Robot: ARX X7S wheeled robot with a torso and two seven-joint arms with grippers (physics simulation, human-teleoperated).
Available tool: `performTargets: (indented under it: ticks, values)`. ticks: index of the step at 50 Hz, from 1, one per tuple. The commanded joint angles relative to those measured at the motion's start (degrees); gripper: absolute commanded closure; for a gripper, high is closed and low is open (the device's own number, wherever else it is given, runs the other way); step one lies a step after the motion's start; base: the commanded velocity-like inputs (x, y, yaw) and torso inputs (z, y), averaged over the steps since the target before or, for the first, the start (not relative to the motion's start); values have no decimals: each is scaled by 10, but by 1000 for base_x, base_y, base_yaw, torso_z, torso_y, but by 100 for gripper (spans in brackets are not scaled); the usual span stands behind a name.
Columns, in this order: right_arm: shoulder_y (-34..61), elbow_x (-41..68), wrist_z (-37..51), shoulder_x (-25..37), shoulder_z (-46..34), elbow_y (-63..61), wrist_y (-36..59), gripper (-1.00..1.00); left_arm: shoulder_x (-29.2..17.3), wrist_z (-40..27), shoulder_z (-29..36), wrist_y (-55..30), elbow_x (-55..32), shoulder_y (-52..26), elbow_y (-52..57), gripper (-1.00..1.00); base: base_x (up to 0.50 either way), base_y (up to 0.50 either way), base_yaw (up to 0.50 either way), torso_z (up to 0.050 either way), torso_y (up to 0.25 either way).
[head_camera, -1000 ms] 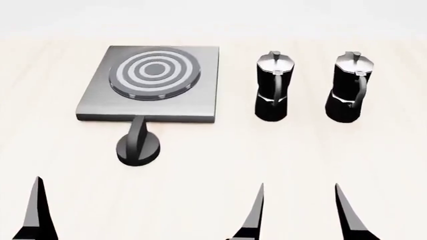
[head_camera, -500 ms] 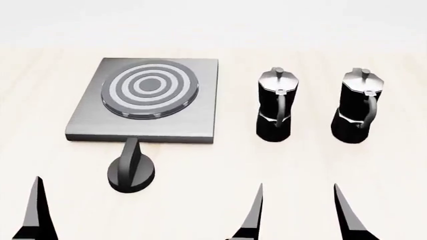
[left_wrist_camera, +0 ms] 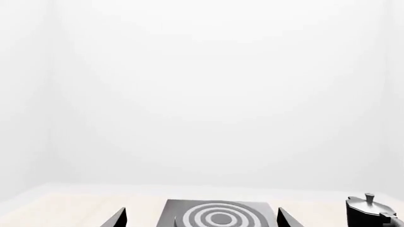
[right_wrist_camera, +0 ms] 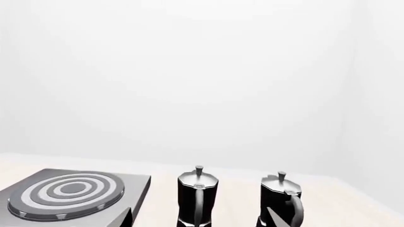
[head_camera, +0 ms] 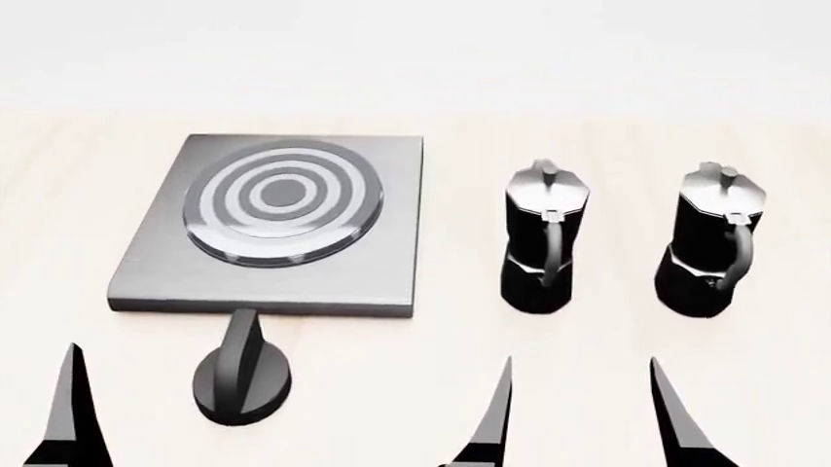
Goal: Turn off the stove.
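The stove (head_camera: 383,263) is a flat grey metal slab with a round ringed burner (head_camera: 283,199), at the left of the head view. Its black ridged knob (head_camera: 243,379) stands on the table just in front of the slab. My left gripper (left_wrist_camera: 200,222) is open and empty. It is short of the stove (left_wrist_camera: 218,215), and only one of its fingers (head_camera: 72,413) shows in the head view. My right gripper (head_camera: 582,362) is open and empty, nearer me than the two moka pots. It also shows in the right wrist view (right_wrist_camera: 198,212).
Two black-and-silver moka pots (head_camera: 543,238) (head_camera: 711,243) stand upright to the right of the stove, handles toward me. Everything sits on a pale wooden tabletop (head_camera: 389,389). A plain white wall lies behind.
The stove, knob and pots have slid lower and grown larger in the head view, as the view moved toward them. The gripper fingers keep the same place in the picture.
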Motion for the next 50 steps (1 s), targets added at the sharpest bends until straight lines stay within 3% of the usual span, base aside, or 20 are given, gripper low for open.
performTargets:
  ticks: [1,50]
  values:
    - [0,3,4,3,-1,-1,-1,-100,-3,-4,2,1,-2,-1,-1,-100,129,0,0,0,0]
    - [3,14,14,14,-9,0,-3,-100,-13,-14,11,5,-7,-2,-4,-100,122,0,0,0,0]
